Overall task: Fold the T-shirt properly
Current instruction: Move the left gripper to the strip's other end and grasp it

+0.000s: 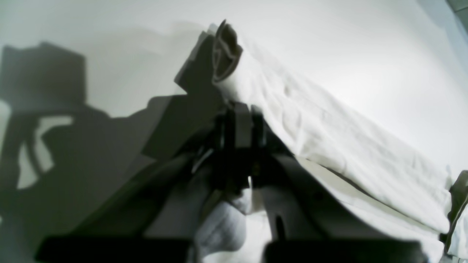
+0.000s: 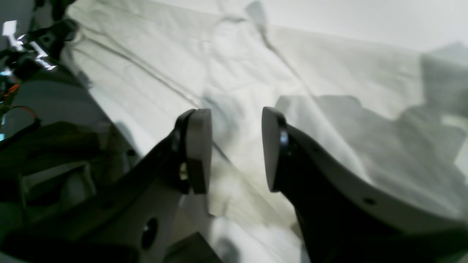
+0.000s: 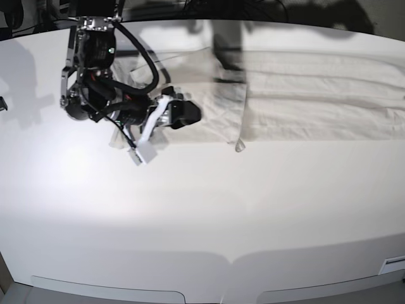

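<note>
The off-white T-shirt (image 3: 304, 95) lies spread along the back of the white table (image 3: 190, 221), with one part folded over near the middle. In the left wrist view my left gripper (image 1: 227, 54) is shut on a bunched edge of the T-shirt (image 1: 329, 128), which drapes off to the right. In the base view that gripper cannot be made out. My right gripper (image 2: 236, 146) is open and empty, with its pads (image 2: 199, 149) hovering over the T-shirt (image 2: 237, 54). In the base view the right gripper (image 3: 143, 151) hangs at the shirt's left end.
The right arm's dark body and cables (image 3: 101, 82) stand over the shirt's left end. A dark shape, perhaps a shadow (image 3: 228, 57), crosses the shirt at the back. Dark equipment lines the table's far edge. The table's rounded front edge (image 3: 228, 259) is near the camera.
</note>
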{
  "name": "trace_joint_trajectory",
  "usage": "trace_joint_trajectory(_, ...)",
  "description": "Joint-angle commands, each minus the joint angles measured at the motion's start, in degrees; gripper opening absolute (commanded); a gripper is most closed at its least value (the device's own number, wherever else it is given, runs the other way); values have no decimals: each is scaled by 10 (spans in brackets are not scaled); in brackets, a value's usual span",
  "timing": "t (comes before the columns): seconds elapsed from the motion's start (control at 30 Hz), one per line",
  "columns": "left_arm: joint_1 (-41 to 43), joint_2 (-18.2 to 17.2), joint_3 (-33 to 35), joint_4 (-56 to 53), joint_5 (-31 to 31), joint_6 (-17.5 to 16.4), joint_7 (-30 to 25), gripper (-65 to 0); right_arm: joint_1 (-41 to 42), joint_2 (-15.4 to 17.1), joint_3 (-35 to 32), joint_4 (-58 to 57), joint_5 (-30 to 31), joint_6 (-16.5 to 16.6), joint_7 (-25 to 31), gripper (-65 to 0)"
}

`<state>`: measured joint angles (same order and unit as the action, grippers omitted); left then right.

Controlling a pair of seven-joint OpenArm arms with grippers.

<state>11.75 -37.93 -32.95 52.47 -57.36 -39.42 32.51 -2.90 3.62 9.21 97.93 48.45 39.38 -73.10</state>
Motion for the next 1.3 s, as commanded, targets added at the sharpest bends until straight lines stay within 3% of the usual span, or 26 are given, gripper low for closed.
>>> trace_joint_trajectory(0.0, -3, -22, -4, 5, -12, -6, -16, -650, 8, -6, -7, 10, 15, 6, 9, -434)
trace_joint_trajectory(0.1, -3, -24, -4, 5, -29, -6, -9, -650, 8, -20, -31, 10, 3, 6, 9, -434)
trace_joint_trajectory(0.2, -2, -19, -4, 5, -86, -6, 20, -650, 8, -28, -60, 10, -50, 6, 34, -434)
trace_joint_trajectory(0.37, -2, 16, -4, 17, -187, -6, 88, -650, 9, -28, -85, 10, -113, 6, 80, -434)
trace_joint_trajectory(0.5, 4, 78, -4, 67, -210, -6, 130, -650, 10, -28, -85, 10, -114, 6, 85, -434)
trace_joint_trajectory(0.87, 128, 283, -3, 368, -200, -6, 139, -650, 13, -19, -84, 10, -114, 6, 87, -434)
trace_joint_trajectory(1.0, 139, 350, -3, 425, -201, -6, 184, -650, 13, -17, -84, 10, -113, 6, 87, -434)
trace_joint_trajectory(1.13, 138, 398, 21, 449, -201, -6, 207, -650, 13, -17, -84, 10, -107, 6, 88, -434)
trace_joint_trajectory(1.27, 138, 421, 86, 449, -200, -6, 206, -650, 13, -17, -84, 10, -106, 6, 86, -434)
